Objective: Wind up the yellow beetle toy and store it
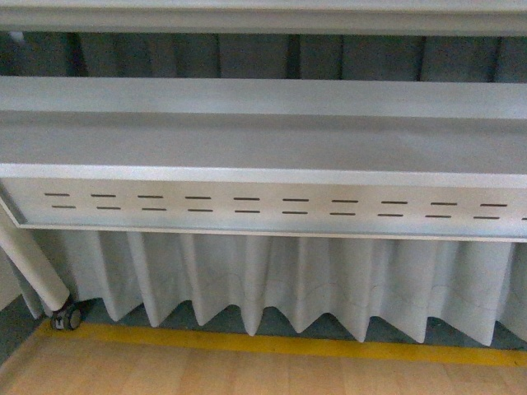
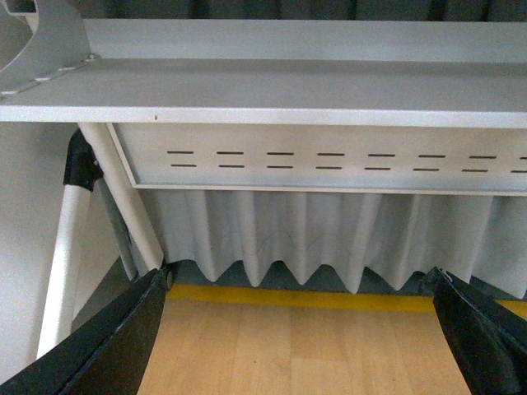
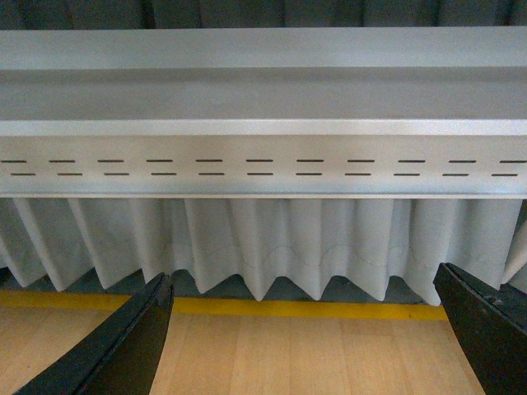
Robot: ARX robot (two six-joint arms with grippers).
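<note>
The yellow beetle toy is out of view in all three views, and so is the turquoise bin. My left gripper [image 2: 300, 329] is open and empty, its black fingers [image 2: 107, 346] spread wide over bare wooden floor. My right gripper [image 3: 305, 333] is also open and empty, its black fingers [image 3: 123, 350] spread wide over the same wood. Neither gripper shows in the front view.
A wooden floor [image 1: 247, 370] ends at a yellow edge strip [image 1: 272, 344]. Beyond it stands a grey metal shelf [image 1: 263, 140] with a slotted panel [image 1: 272, 206] and a pleated white curtain [image 1: 288, 280] beneath. A white leg with a caster [image 1: 64, 317] stands far left.
</note>
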